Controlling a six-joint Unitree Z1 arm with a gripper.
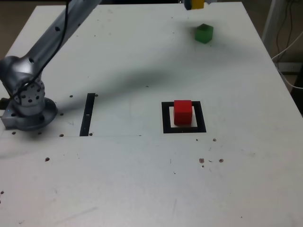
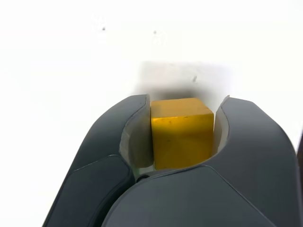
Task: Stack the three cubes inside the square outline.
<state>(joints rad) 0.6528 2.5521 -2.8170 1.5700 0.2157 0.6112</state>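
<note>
The gripper (image 2: pixel 182 137) is clamped on the yellow cube (image 2: pixel 182 131) at the table's (image 1: pixel 142 179) far edge, presumably to carry it onto the red cube (image 1: pixel 182 111) already in the square outline (image 1: pixel 166 118), while the green cube (image 1: pixel 204 33) waits nearby.

Yellow cube (image 2: pixel 182 132) between end effector (image 2: pixel 182 124) fingers (image 2: pixel 137 137)

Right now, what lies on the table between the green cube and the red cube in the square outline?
Nothing: in the exterior view the stretch of table between the green cube and the red cube is bare, apart from the arm's shadow.
</note>
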